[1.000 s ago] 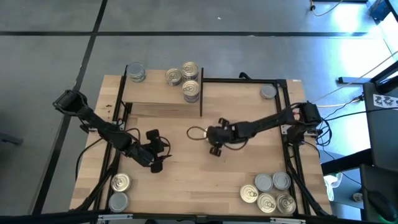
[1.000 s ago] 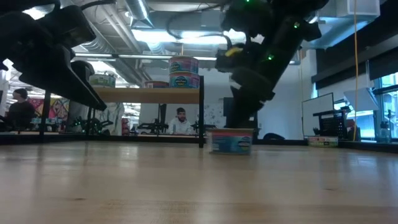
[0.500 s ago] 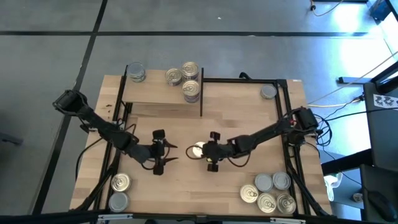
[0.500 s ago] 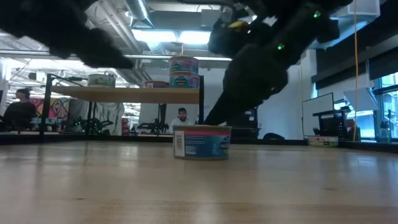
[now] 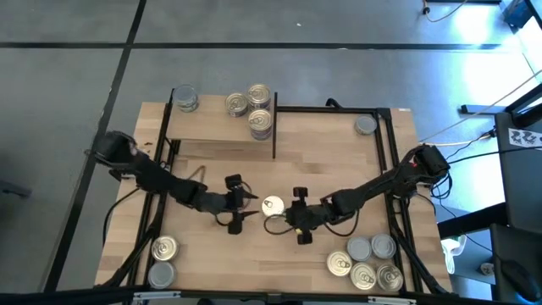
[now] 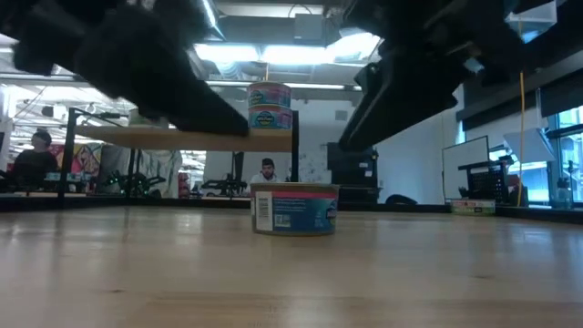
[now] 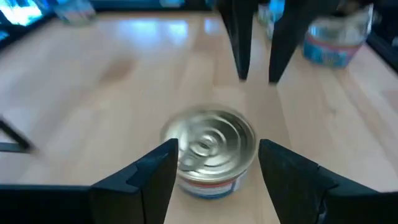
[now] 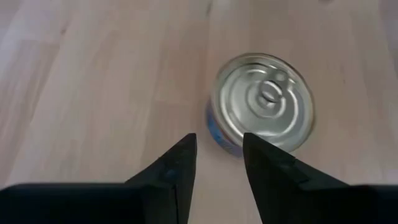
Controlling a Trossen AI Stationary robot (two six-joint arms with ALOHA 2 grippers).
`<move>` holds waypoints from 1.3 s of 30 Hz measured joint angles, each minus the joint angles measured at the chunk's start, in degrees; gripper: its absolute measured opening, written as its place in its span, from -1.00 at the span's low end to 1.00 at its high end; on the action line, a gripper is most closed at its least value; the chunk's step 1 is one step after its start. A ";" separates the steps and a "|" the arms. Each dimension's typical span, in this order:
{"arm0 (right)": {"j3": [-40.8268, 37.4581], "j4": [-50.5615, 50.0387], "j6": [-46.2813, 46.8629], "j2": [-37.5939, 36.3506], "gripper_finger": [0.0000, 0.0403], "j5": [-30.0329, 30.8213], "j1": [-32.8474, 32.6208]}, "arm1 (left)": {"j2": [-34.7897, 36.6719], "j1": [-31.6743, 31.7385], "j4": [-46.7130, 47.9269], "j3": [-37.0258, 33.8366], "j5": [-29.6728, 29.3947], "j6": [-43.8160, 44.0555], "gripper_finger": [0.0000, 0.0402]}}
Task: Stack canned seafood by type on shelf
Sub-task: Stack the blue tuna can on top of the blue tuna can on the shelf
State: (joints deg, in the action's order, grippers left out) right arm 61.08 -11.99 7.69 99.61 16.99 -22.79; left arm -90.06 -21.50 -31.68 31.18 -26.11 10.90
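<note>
Since a second ago both arms have swung toward the lower middle of the table, and the tin the right arm carried now stands alone on the wood. That tin [image 5: 273,205], with a pull-tab top and a blue and pink label, sits upright just below the centre of the overhead frame, touching neither gripper.

The left gripper [image 5: 243,206] reaches in from the left on a long, low, nearly outstretched arm; its fingers are spread wide, holding nothing, with the tin just ahead of them. The right gripper [image 5: 298,219] comes from the right on an arm bent at the elbow, tilted down at the table just right of the tin; its fingers stand a little apart and empty.

The shelf [image 5: 222,130] lies at the upper left, bearing several tins [image 5: 260,110]. More tins cluster at the lower right [image 5: 366,261] and lower left [image 5: 163,259].
</note>
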 joint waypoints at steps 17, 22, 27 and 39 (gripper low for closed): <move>0.14 1.87 -0.07 -0.01 -0.34 0.06 0.33 | -11.47 5.46 12.84 12.17 3.42 -0.71 0.10; 0.15 1.48 0.38 -0.02 -0.34 -2.08 0.33 | -13.41 6.15 10.89 11.55 4.62 -0.14 0.10; 0.15 1.66 -3.96 0.92 -0.18 -3.02 0.31 | -13.89 6.38 10.99 10.73 4.66 0.98 0.10; 0.17 7.90 -21.96 7.02 0.51 5.04 0.26 | -13.99 8.08 -2.64 3.45 8.06 3.59 0.10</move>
State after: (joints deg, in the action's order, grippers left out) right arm 61.25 -4.08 -14.28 106.63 22.03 -22.52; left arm -104.05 -13.42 -34.32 34.62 -18.05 14.49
